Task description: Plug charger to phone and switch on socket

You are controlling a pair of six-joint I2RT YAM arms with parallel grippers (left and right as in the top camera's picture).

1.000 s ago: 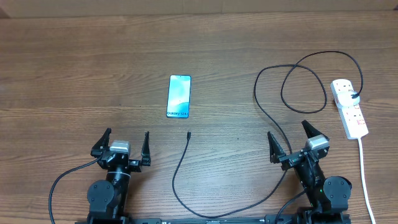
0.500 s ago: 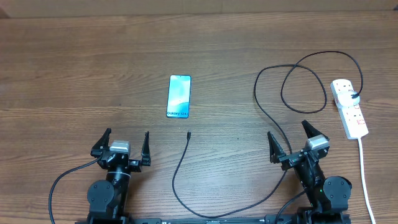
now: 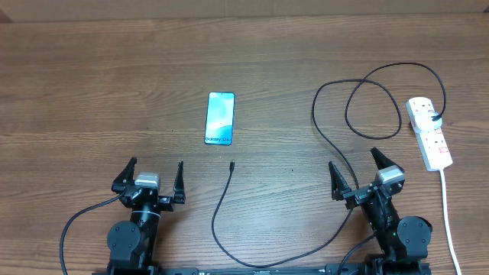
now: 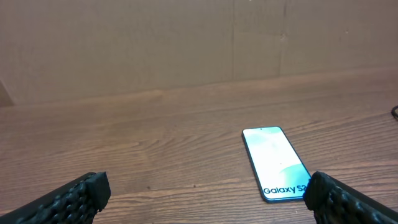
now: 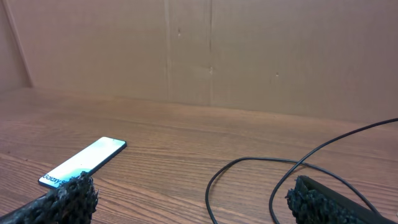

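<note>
Nothing has shifted: left gripper (image 3: 156, 163) and right gripper (image 3: 354, 158) stay wide and empty, the charger (image 3: 229, 177) tip lying between them, phone (image 3: 219, 118) beyond, so plugging hasn't begun

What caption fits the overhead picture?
Left claw and right claw, both open, near a Galaxy S24 phone, black charger cable and white power strip.

Arms (image 3: 130, 238) matte black; left gripper (image 3: 156, 164) and right gripper (image 3: 353, 158) have silver-grey wrist blocks (image 3: 147, 181), tapered black fingers (image 3: 178, 179), knurled pads (image 4: 74, 198); thin black cable (image 3: 80, 216) at left base.
</note>
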